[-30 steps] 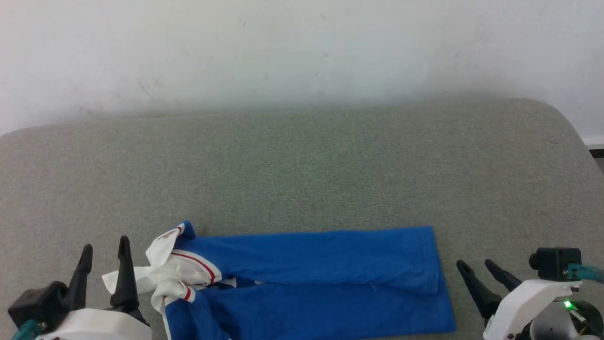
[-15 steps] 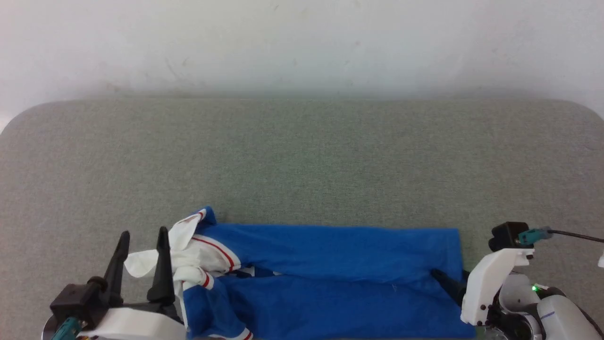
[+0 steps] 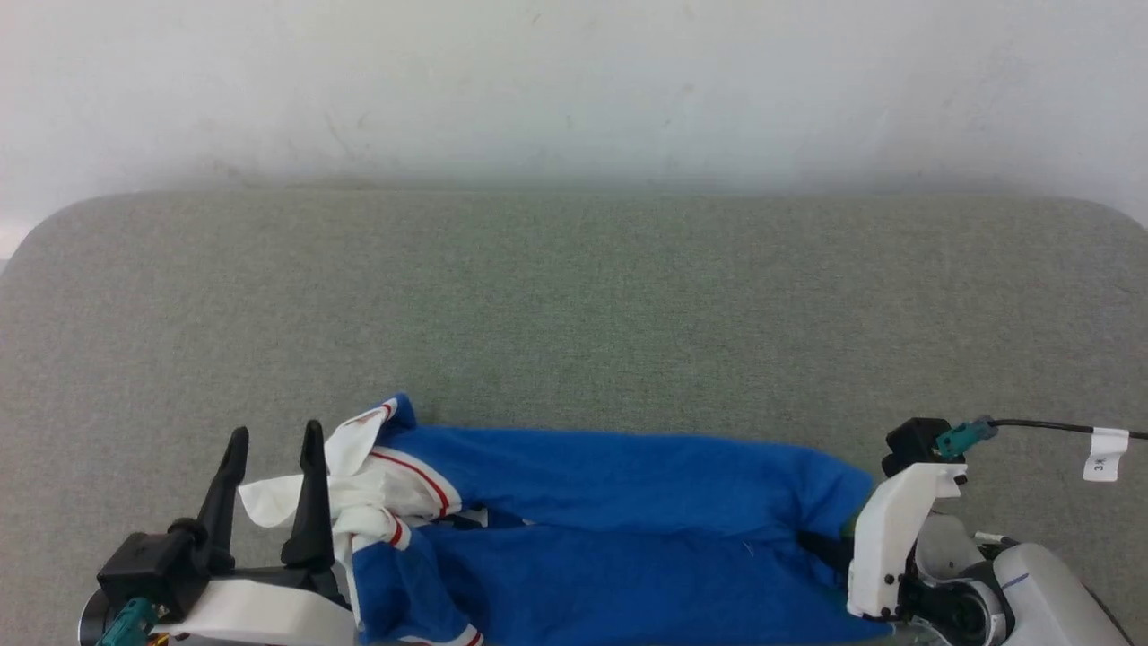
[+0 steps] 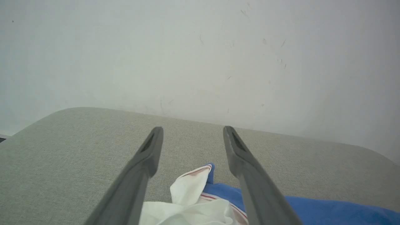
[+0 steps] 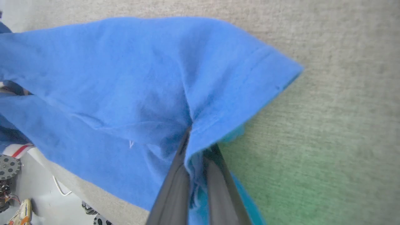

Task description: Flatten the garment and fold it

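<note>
One garment (image 3: 628, 529) — royal blue body, white sleeves, red-striped bands. Located along near edge of grey-green padded surface (image 3: 574, 296), stretched left to right as a long band, upper flap overlapping lower. Collar-and-sleeve end crumpled at left; hem end at right, puckered and raised off the padding.

Two grippers, listed by side.
Left gripper (image 3: 276, 429): fingers spread wide, holding nothing; poised just beside the white crumple, cloth visible low between the fingers in left wrist view.
Right gripper (image 5: 200, 140): fingers pinched together on the blue hem end, fabric gathered into a fold at the pinch; number of layers caught not discernible.

Step in hand, as judged: folding — hem end secured, to go over toward the collar end. Whether the lengthwise overlap counts as a first fold: unclear.

Next move, as judged: lifting the hem end with the right gripper and carrying it left over the body. Likely fault: upper layer alone lifting, body left wrinkled.
</note>
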Robot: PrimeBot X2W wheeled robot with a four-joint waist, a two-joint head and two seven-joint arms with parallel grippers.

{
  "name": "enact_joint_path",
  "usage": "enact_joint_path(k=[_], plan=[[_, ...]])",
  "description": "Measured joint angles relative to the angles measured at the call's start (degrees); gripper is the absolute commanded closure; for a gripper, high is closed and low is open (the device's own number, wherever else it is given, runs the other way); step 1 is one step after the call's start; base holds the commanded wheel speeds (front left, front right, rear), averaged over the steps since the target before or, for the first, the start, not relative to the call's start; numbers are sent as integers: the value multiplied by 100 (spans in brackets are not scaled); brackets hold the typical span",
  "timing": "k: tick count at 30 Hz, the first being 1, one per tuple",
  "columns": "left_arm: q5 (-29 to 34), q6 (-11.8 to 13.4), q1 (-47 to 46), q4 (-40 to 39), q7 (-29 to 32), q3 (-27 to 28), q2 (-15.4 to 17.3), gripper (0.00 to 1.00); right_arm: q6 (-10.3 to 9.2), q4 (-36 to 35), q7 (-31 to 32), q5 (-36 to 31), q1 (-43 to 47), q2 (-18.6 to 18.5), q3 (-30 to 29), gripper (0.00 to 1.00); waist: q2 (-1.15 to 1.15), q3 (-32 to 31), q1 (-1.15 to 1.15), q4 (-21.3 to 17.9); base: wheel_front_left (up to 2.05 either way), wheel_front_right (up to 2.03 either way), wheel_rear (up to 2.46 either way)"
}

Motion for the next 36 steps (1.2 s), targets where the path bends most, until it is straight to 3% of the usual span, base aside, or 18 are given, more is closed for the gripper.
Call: enact_joint_path(k=[4, 7, 12, 19, 22, 26, 30, 36], plan=[[55, 3, 17, 1, 0, 1, 52, 0, 0, -279, -303, 330, 107, -16, 65, 100, 0, -72, 0, -90, 0, 0, 0], [60, 9, 23, -10, 1, -9, 64, 0, 1, -421, -577, 370, 114, -271, -85, 100, 0, -117, 0, -161, 0, 0, 0], [66, 57, 63, -51, 24, -23, 83, 0, 7, -512, -680, 420, 366, -620, -581, 100, 0, -170, 0, -258, 0, 0, 0], [74, 101, 143, -92, 65, -55, 110, 0, 7, -711, -423, 447, 908, -731, -1583, 100, 0, -233, 0, -297, 0, 0, 0], [74, 102, 144, -93, 93, -82, 116, 0, 5, -948, -43, 654, 1007, -537, -1872, 100, 0, -256, 0, -275, 0, 0, 0], [74, 103, 144, -93, 123, -109, 127, 0, 0, -1557, 583, 1463, 1016, 174, -1774, 100, 0, -277, 0, -232, 0, 0, 0], [74, 103, 138, -89, 146, -155, 132, 0, 0, -1972, 927, 2091, 919, 678, -1337, 100, 0, -283, 0, -170, 0, 0, 0], [74, 99, 91, -23, 213, -289, 109, 0, 0, -1863, 738, 2483, 410, 909, -318, 100, 0, -332, 0, -16, 0, 0, 0]])
